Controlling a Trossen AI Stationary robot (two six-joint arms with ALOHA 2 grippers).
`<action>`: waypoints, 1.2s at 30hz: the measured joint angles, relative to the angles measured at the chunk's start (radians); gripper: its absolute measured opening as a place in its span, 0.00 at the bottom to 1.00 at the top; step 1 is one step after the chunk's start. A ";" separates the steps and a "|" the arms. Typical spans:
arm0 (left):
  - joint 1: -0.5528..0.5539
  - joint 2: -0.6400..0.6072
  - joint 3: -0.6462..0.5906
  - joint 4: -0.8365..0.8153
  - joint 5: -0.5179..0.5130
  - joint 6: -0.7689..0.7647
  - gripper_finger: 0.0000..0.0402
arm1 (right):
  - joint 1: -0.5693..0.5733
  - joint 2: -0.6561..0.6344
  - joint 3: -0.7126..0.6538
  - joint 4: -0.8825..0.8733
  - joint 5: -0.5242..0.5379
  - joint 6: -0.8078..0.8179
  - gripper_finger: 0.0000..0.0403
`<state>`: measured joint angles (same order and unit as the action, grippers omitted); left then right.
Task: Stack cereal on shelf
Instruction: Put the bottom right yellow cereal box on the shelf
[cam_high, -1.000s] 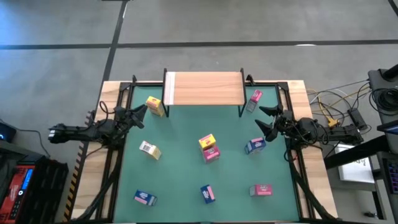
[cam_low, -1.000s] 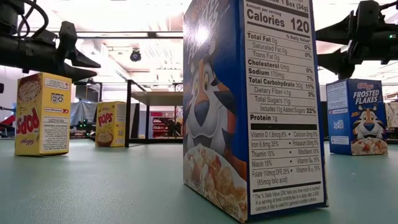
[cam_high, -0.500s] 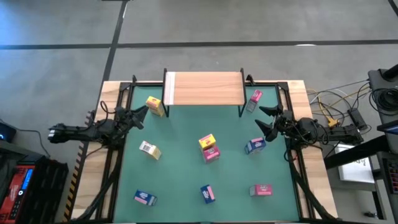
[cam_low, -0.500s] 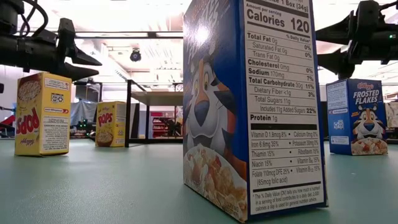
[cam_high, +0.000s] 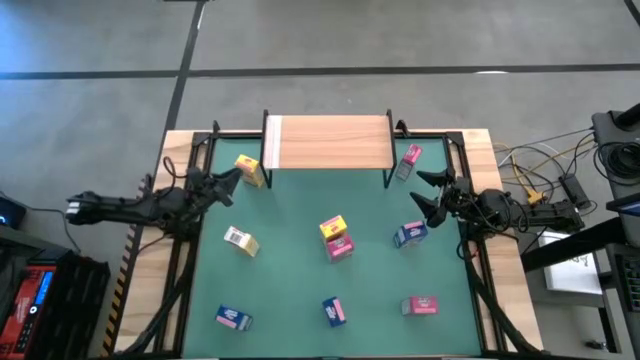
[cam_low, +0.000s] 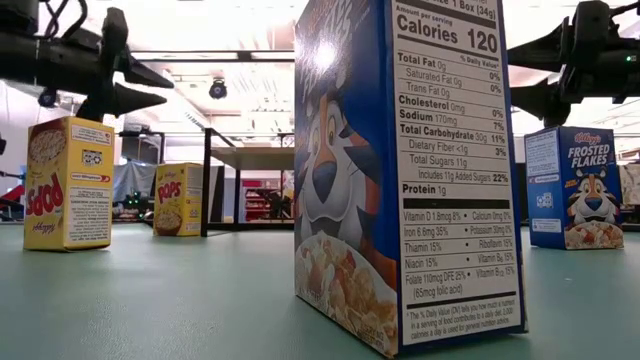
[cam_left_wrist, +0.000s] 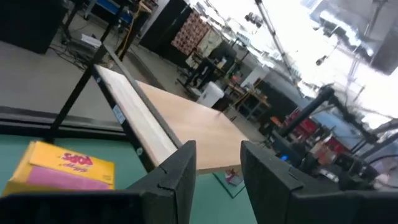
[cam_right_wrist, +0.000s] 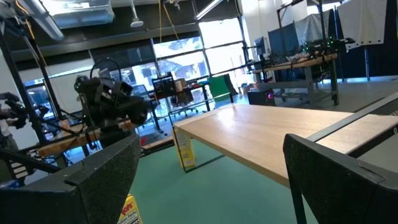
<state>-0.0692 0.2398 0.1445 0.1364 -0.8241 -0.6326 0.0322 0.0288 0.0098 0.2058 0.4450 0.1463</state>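
The shelf (cam_high: 328, 142) is a pale wood board on black legs at the table's far edge. Several small cereal boxes stand scattered on the green mat (cam_high: 290, 280). Among them are a yellow one (cam_high: 250, 170) near the shelf's left end, a pink one (cam_high: 409, 160) at its right end and a blue one (cam_high: 410, 234) at the right. My left gripper (cam_high: 226, 183) hovers at the left edge, level, just short of that yellow box (cam_left_wrist: 62, 171). Its fingers are drawn close together around nothing. My right gripper (cam_high: 428, 193) waits wide open at the right edge, above the blue box (cam_low: 575, 187).
At mid-table a yellow box (cam_high: 333, 227) and a pink box (cam_high: 340, 246) stand together, and another yellow box (cam_high: 241, 241) stands at the left. Three more boxes line the near side; one of them (cam_low: 400, 170) fills the low view. Black frame rails (cam_high: 190, 160) run along both side edges.
My left gripper has risen a little above the mat, staying near the table's left edge with its fingers unchanged. My right gripper and all the boxes have kept still.
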 joint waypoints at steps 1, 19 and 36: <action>0.000 0.029 0.014 -0.011 0.000 -0.004 0.27 | 0.000 0.000 0.000 0.000 0.000 0.000 0.95; -0.002 0.694 0.539 -0.635 0.184 -0.726 0.27 | 0.000 0.000 0.000 0.000 0.000 0.000 0.95; -0.001 1.157 0.926 -0.896 0.380 -1.217 0.27 | 0.000 0.000 0.000 0.000 0.000 0.000 0.95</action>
<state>-0.0704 1.3968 1.0709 -0.7597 -0.4444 -1.8497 0.0322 0.0288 0.0100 0.2062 0.4450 0.1463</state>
